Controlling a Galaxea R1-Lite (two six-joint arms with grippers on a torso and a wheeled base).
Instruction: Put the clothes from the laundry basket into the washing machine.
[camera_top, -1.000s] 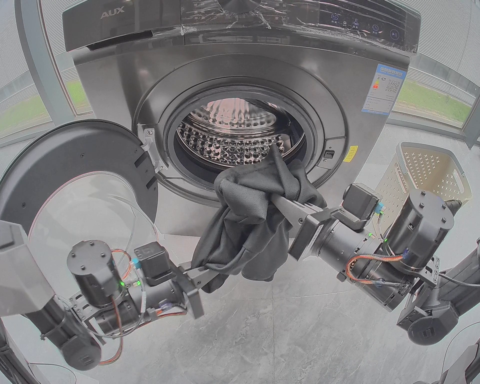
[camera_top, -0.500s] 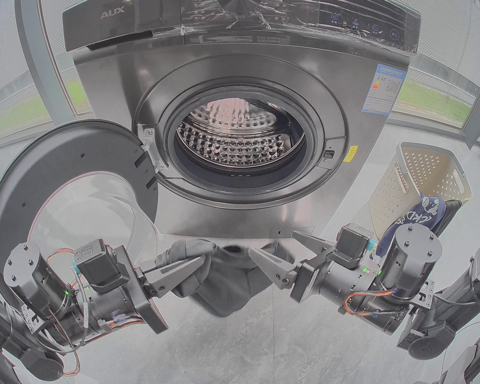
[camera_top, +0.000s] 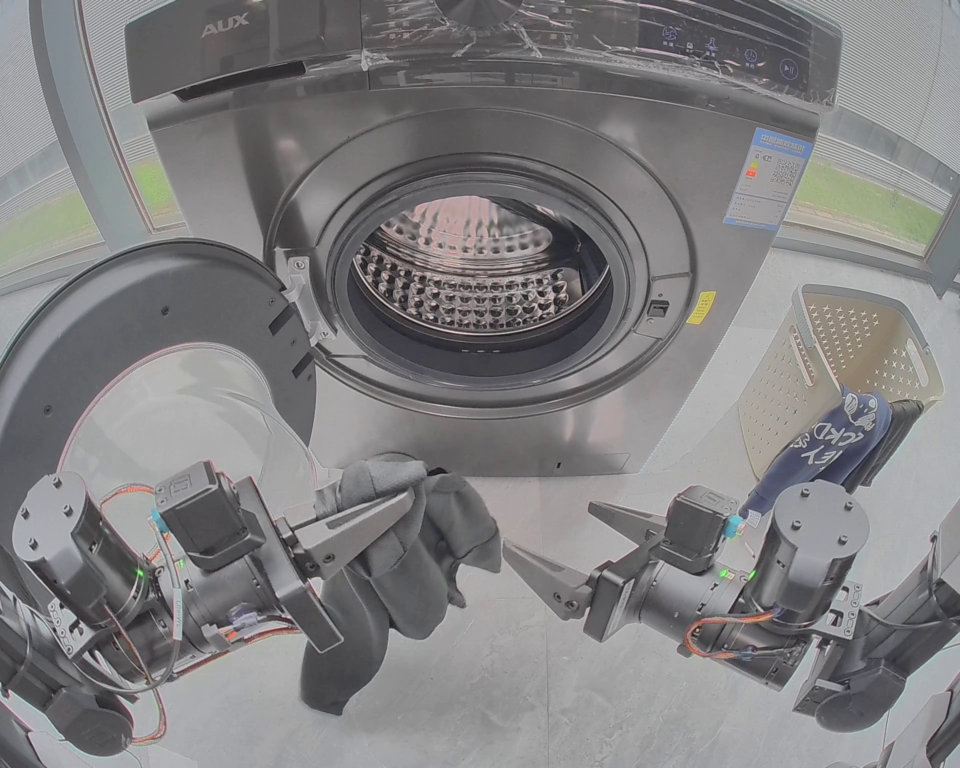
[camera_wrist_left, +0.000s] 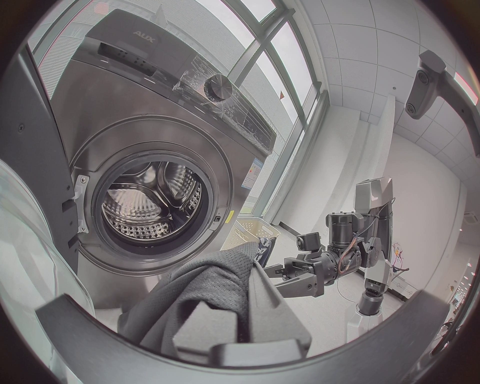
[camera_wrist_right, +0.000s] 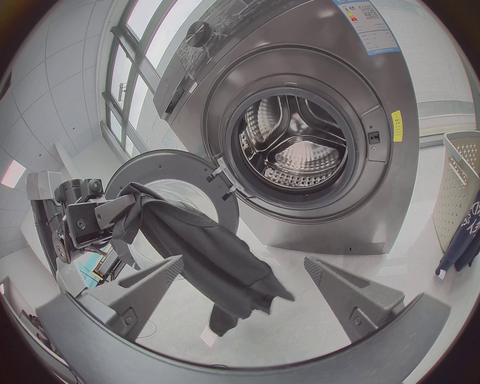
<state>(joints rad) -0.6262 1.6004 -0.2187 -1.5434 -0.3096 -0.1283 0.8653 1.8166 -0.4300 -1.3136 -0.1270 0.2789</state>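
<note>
The left gripper had its jaws clamped on one dark grey garment, which hung down from them over the floor. The right gripper had its jaws wide apart, near the cloth. Past both, the washing machine had its door swung wide, and its drum showed bare shiny metal. One blue garment hung over the rim of the one laundry basket.
</note>
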